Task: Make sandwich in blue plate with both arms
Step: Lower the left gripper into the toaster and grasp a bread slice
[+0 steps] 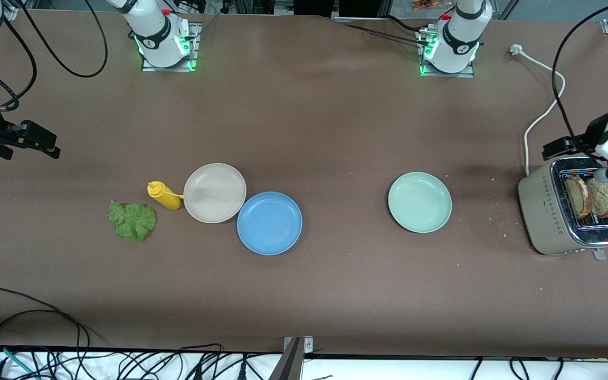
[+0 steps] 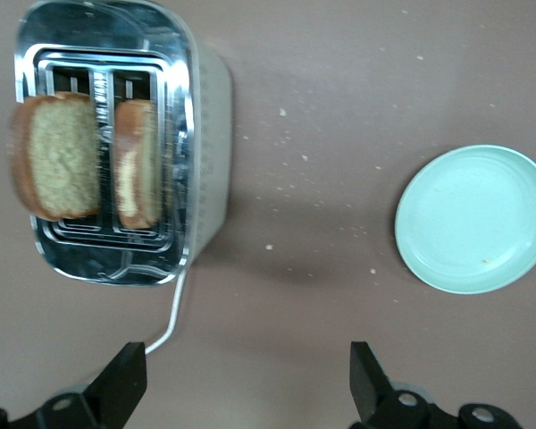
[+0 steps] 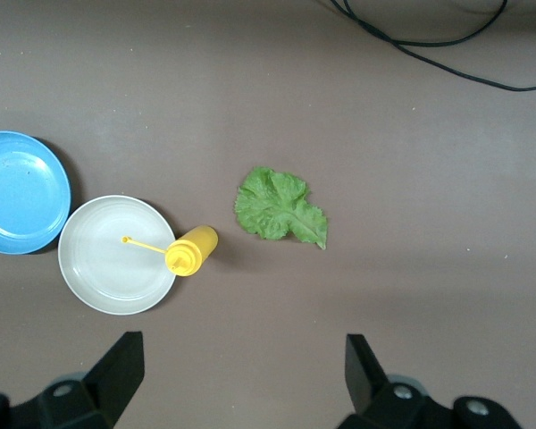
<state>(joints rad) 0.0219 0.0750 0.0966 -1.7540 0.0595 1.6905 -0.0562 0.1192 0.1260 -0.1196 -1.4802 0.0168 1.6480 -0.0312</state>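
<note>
Front view, swept from the right arm's end of the brown table [image 1: 335, 132] to the left arm's.

Right gripper [image 3: 241, 357] up over that end, fingers spread wide, holding nothing. Below it, ruffled green lettuce leaf [image 1: 132, 220] lying flat. Beside that, toppled yellow squeeze bottle [image 1: 164, 195], nozzle reaching over round beige plate [image 1: 214, 192].

Round mid-blue plate [image 1: 269, 222] bare, rim against the beige one, nearer the front camera. No sandwich built yet.

Pale mint-green plate [image 1: 419, 202] well apart, also bare.

Beige and chrome toaster [image 1: 539, 206] with two brown toasted bread slices [image 1: 605, 198] standing up out of its slots. Left gripper [image 2: 247, 366] hovering by the toaster, fingers wide, empty.

Likely trouble:
- A slice snagging in its slot and dragging the toaster.
- Crust crumbling under a hard pinch.
- Flat leaf slipping from the fingertips.
- Bread landing on the neighbouring beige plate.
</note>
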